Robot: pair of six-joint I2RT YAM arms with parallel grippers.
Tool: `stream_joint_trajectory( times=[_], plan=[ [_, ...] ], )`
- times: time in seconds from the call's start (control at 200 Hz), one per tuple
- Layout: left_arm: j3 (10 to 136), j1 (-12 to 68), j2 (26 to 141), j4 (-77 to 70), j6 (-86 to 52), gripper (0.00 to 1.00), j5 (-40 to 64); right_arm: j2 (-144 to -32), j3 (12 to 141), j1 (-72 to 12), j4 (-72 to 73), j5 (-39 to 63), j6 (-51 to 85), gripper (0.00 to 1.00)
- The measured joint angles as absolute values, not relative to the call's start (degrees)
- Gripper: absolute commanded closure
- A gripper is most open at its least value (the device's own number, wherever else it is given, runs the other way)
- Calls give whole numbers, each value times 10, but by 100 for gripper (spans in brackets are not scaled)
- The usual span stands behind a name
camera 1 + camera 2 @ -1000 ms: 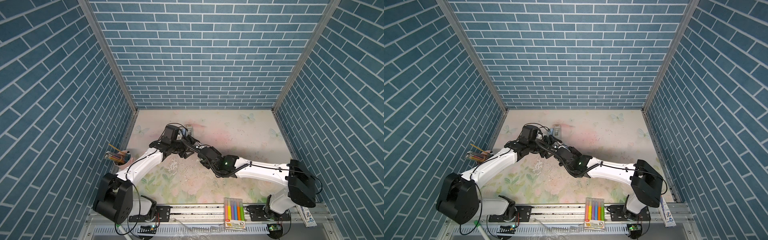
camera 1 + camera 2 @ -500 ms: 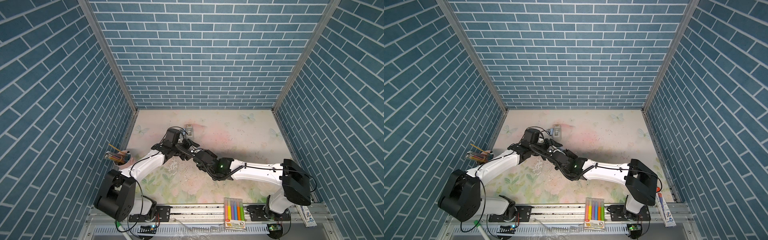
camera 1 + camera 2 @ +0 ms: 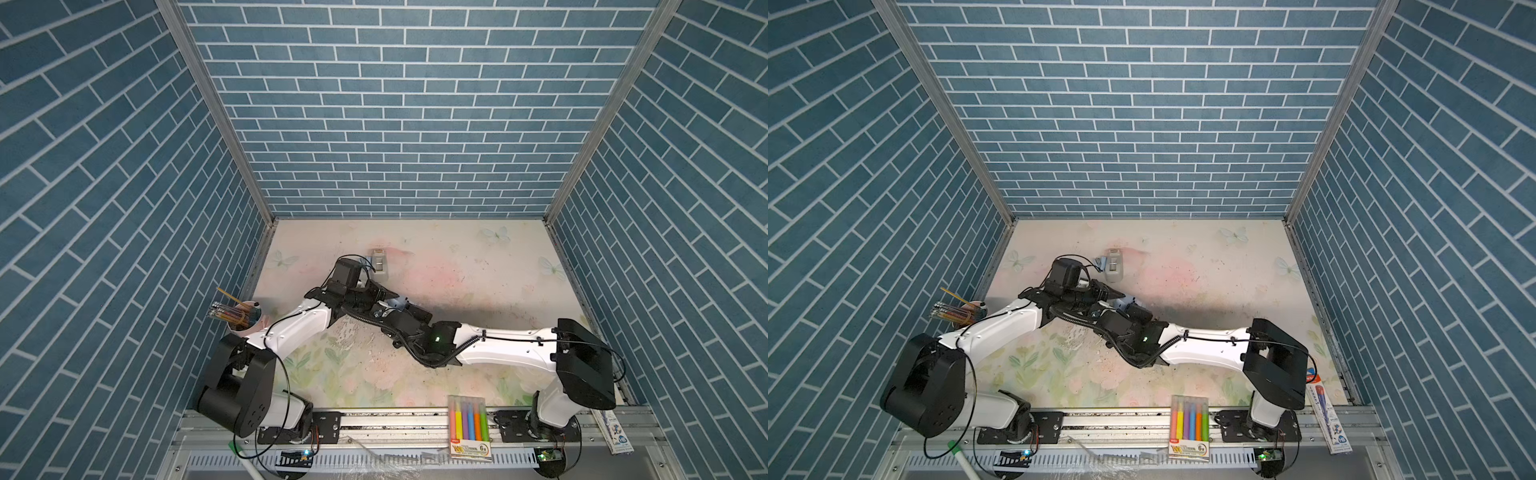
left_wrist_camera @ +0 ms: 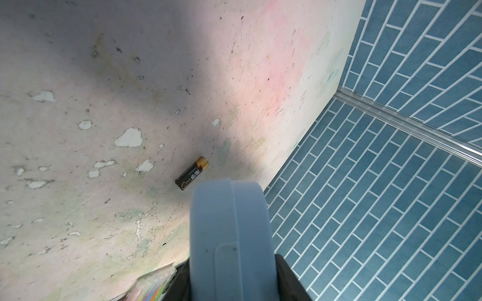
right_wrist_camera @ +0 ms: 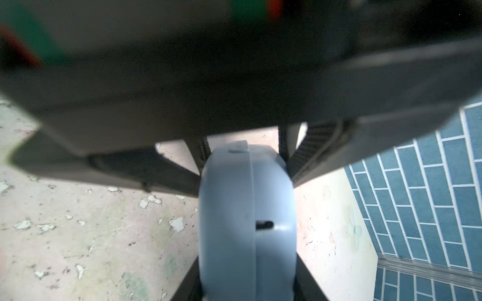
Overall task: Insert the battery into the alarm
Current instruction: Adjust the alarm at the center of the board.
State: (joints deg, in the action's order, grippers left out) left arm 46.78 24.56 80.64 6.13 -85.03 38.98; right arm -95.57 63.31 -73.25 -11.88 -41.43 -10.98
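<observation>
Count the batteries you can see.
1: the battery lies on the table, seen past the alarm in the left wrist view. More could be hidden under the arms.

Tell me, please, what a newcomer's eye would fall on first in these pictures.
The two arms meet at mid-table over the light-blue alarm, with the left fingers and the right fingers clamped on it from opposite ends. Next comes the black-and-gold battery, lying loose on the worn floral table close by, not yet inserted.
</observation>
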Motion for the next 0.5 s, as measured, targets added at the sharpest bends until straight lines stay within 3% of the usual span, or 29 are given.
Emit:
stream_joint_trajectory(
  times=[0.06,0.17,0.275,0.495],
  plan=[
    [467,246,806,60,-850,86,391,-956,633,-733,-118,-419,-111,94],
    [466,246,806,52,-851,96,394,-957,633,-735,-117,-429,-118,67],
    [466,246,807,40,-850,100,397,-957,633,-735,-115,-445,-124,54],
    [472,244,813,27,-820,100,401,-944,616,-736,-88,-489,-123,42]
  ],
)
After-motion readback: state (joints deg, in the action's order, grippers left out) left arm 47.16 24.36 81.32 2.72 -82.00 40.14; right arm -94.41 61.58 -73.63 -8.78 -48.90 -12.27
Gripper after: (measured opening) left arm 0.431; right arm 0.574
